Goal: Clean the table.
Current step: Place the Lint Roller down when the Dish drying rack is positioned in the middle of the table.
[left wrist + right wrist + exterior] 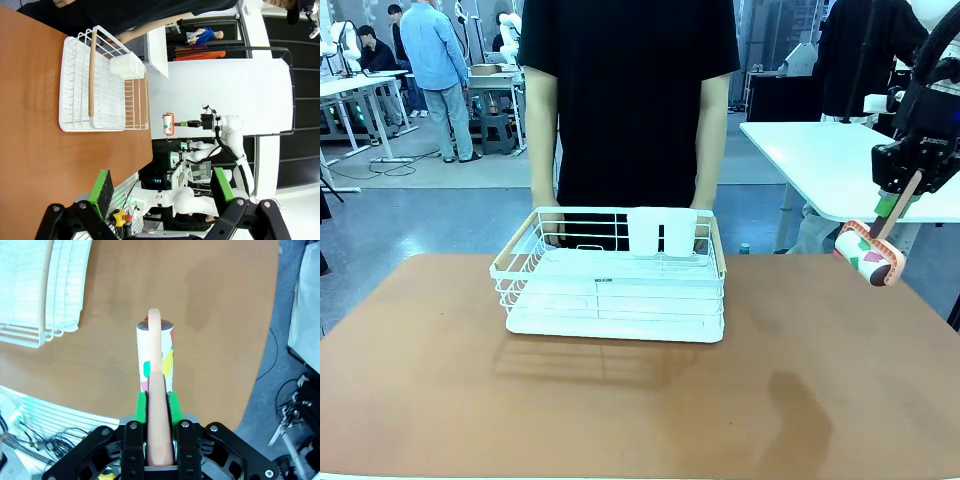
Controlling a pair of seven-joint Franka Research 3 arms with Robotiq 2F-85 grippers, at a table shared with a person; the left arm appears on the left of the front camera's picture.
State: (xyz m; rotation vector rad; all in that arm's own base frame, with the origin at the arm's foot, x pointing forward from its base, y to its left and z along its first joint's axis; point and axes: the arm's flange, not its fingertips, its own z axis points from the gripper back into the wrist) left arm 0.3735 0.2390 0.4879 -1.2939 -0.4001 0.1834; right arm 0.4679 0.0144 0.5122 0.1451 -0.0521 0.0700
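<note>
My right gripper hangs at the right edge of the front view, jaws clamped on a peach handle. My left gripper sits at the bottom of its wrist view, green pads spread apart.

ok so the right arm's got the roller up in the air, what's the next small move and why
Probably lower it onto the table. The right gripper is shut on the lint roller by its handle, and the roller hangs above the table's right edge, not touching the brown top. The wire rack sits mid-table with the person's hands at its far rim, so the bare surface on the right looks like the easiest place to start.
</note>
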